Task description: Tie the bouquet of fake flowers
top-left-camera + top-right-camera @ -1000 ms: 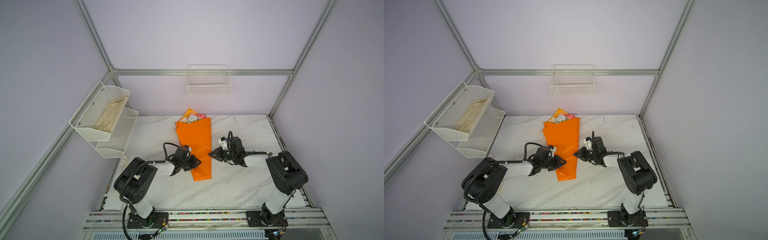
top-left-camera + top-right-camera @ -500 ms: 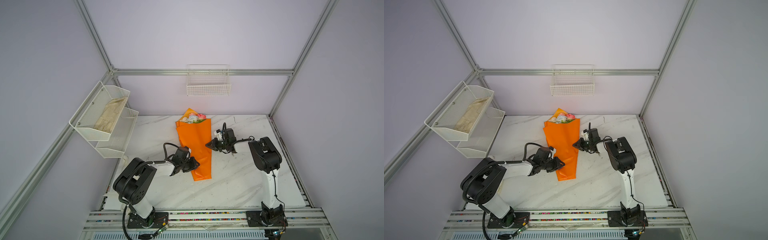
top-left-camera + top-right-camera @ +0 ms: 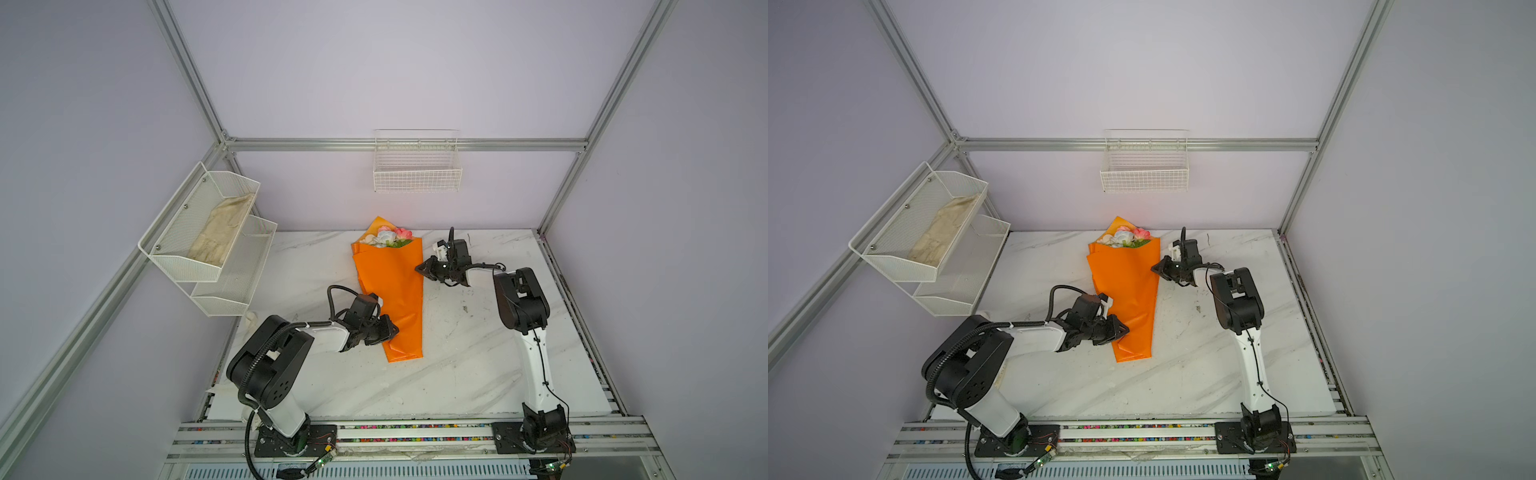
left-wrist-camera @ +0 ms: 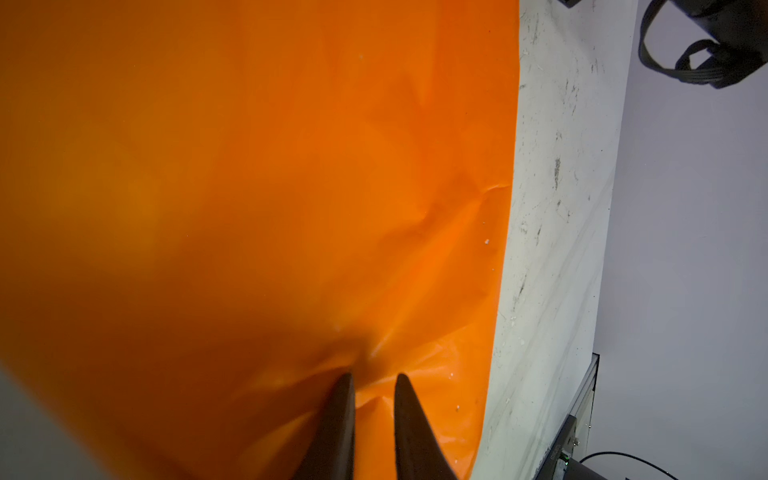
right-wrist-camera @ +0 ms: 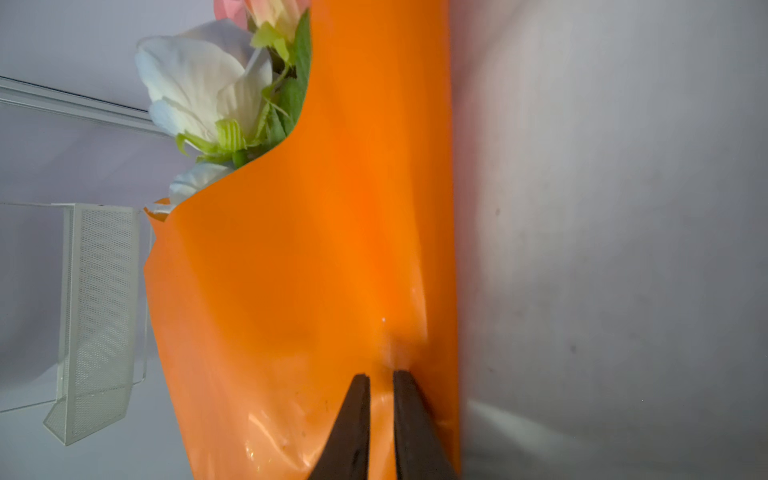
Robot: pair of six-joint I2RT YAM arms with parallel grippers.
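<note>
Pinching glossy creased orange paper, left gripper only, right gripper sliding along its edge; silky white flowers beyond the right one; scuffed marble table, lilac walls

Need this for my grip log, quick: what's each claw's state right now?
Left claw: closed, pinching the orange wrapping paper.
Right claw: slightly open, holding nothing, moving along the orange wrapping paper's edge.

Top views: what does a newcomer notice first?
The bright orange-wrapped bouquet of fake flowers lies mid-table, blooms toward the back wall. The left gripper pinches its near left edge and the right gripper is at its right edge farther back. A beige cloth lies in the wall shelf at left.
</note>
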